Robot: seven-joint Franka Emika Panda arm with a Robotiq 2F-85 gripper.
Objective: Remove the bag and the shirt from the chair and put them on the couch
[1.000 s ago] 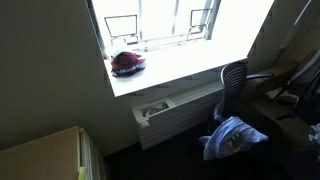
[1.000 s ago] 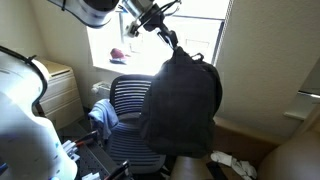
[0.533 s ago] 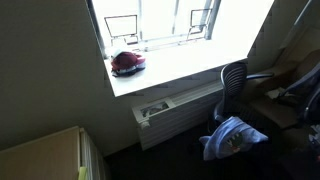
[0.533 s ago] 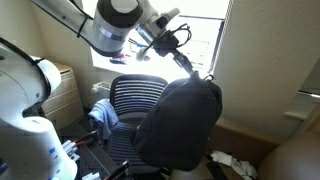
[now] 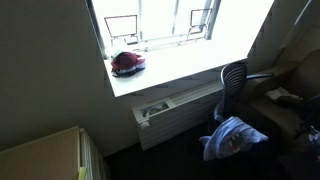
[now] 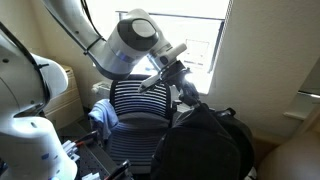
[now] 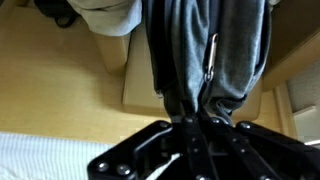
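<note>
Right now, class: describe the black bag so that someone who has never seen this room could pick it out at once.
Find the bright window, then the mesh-backed office chair below it. In front of that chair hangs the black bag, its top caught in the gripper. It is the big dark bulging thing, unlike the small pale blue shirt bunched by the chair.

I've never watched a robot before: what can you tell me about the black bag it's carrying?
The bag is a black backpack of soft fabric, rounded and bulging. It hangs from the gripper, shut on its top, in front of the mesh chair. The wrist view shows dark grey fabric gathered at the gripper, with a small metal zip pull on it. Its bottom is out of frame, so contact below is unknown.
</note>
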